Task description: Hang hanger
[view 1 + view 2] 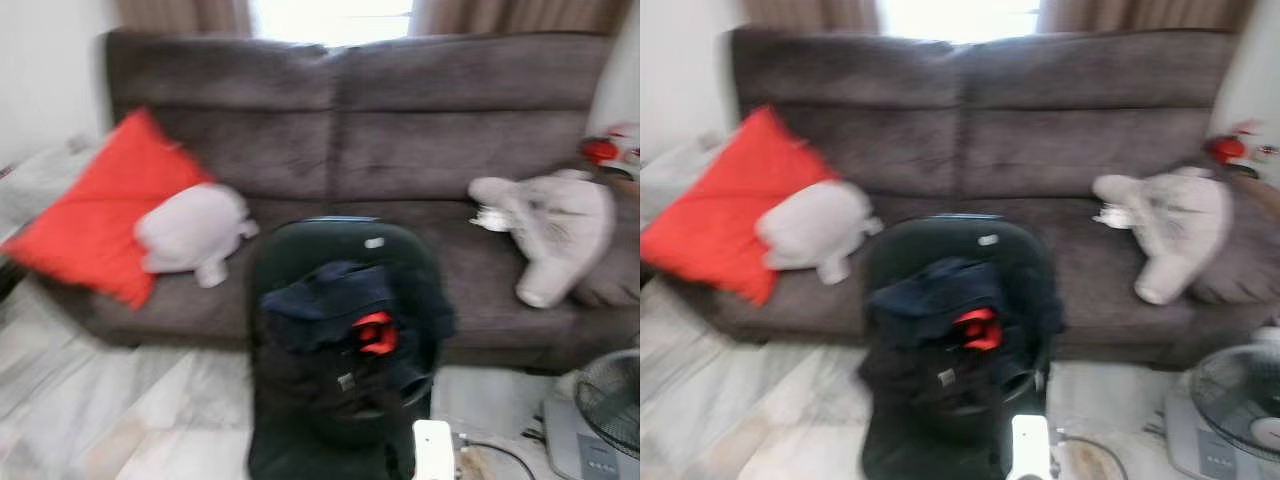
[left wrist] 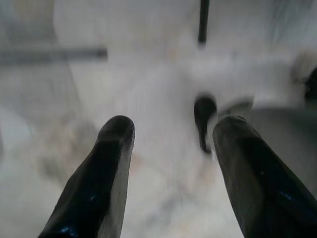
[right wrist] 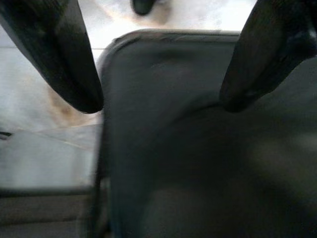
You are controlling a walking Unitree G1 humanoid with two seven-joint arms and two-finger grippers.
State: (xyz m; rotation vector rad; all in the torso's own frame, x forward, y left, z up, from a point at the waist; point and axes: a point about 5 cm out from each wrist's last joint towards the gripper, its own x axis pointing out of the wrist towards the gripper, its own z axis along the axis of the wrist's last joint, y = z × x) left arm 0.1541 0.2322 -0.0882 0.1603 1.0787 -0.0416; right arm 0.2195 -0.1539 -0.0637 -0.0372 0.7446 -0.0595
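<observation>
Two pincers show through their wrist cameras, and both are released with nothing between the fingers: the left pincer (image 2: 168, 134) hangs over pale marble floor (image 1: 110, 400), likely idle, while the right pincer (image 3: 158, 101) hovers with its fingers spread above a dark padded surface, probably the black chair (image 1: 345, 300) seen at the lower centre of the head views. That chair stands in front of the grey sofa (image 1: 400, 130) and serves as a kind of holder: dark clothes (image 1: 330, 300) are heaped on its seat, with a small red patch (image 1: 376, 335) showing among them. Whether that patch belongs to a hanger I cannot tell, and no hanger can be made out for certain in this blur, so the task's thing is unlocated; the pile is my best guess. On the sofa lie a red cushion (image 1: 100, 210) and a pale plush toy (image 1: 190, 232) at the left, another plush toy (image 1: 550, 225) at the right. At the lower right a fan (image 1: 605, 400) stands on the floor
</observation>
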